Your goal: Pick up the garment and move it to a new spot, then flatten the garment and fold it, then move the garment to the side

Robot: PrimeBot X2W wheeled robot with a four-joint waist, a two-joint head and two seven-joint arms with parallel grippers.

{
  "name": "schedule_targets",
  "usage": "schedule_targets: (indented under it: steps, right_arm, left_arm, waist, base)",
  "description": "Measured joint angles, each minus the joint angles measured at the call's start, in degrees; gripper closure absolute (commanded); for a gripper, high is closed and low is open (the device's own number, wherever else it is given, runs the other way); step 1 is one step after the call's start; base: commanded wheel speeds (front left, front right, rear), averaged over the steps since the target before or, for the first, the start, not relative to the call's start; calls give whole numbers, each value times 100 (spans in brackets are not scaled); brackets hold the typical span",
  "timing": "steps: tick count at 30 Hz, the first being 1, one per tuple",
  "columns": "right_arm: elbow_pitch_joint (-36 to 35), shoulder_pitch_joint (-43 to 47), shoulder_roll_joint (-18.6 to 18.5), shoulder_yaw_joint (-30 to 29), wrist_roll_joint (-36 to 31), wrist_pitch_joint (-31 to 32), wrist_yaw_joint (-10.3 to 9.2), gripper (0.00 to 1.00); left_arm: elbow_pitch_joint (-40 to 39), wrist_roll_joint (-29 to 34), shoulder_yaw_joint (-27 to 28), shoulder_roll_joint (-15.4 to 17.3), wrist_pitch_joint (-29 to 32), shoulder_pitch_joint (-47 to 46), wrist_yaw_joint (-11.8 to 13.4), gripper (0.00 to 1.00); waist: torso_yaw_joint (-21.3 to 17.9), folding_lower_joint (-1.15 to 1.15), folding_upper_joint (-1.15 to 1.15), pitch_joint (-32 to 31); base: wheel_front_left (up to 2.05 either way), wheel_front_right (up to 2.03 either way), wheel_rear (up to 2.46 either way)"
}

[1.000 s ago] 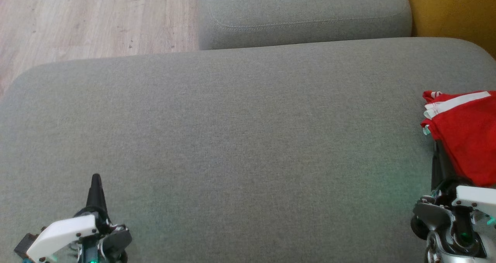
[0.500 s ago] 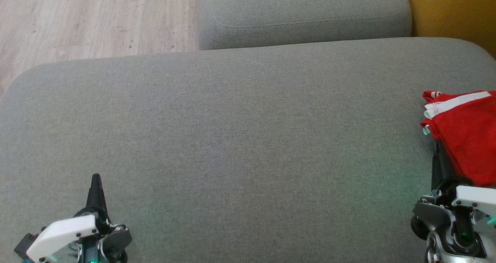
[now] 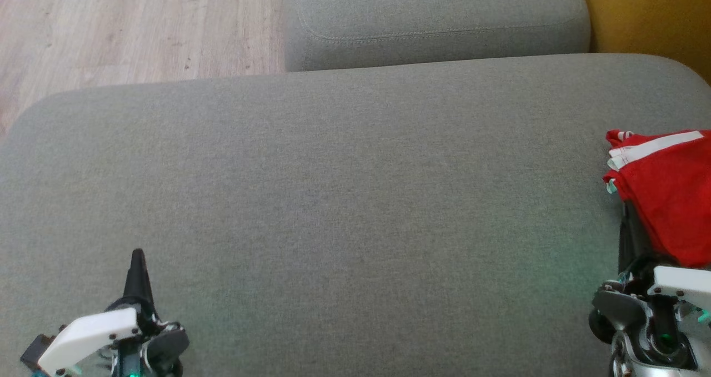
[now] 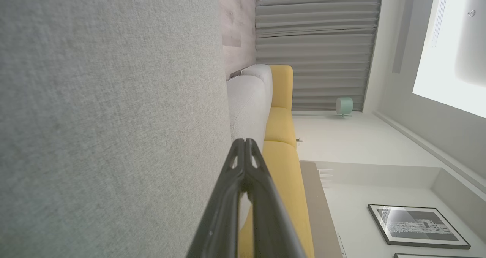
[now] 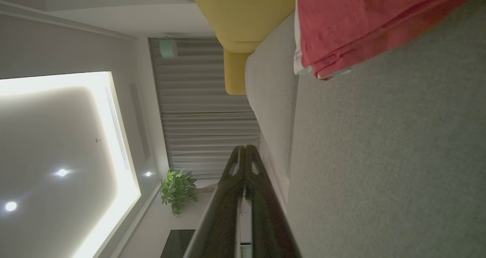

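The garment (image 3: 666, 194) is red with white stripes and lies folded at the right edge of the grey sofa cushion (image 3: 344, 199); it also shows in the right wrist view (image 5: 360, 26). My right gripper (image 3: 625, 213) rests at the lower right, shut and empty, its tips partly hidden beside the garment's near edge; its tips meet in its wrist view (image 5: 245, 148). My left gripper (image 3: 136, 253) sits at the lower left, shut with nothing in it, tips pressed together in its wrist view (image 4: 245, 141).
A second grey cushion (image 3: 433, 21) lies beyond the main one. Wooden floor (image 3: 111, 27) is at the far left and a yellow sofa part (image 3: 655, 16) at the far right.
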Motion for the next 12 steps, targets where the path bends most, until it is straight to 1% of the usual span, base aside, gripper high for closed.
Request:
schedule_targets:
  steps: [12]
  right_arm:
    - [0,0,0,0,0,0,0,100]
  left_arm:
    - [0,0,1,0,0,0,0,100]
  waist:
    - [0,0,0,0]
  base:
    - [0,0,0]
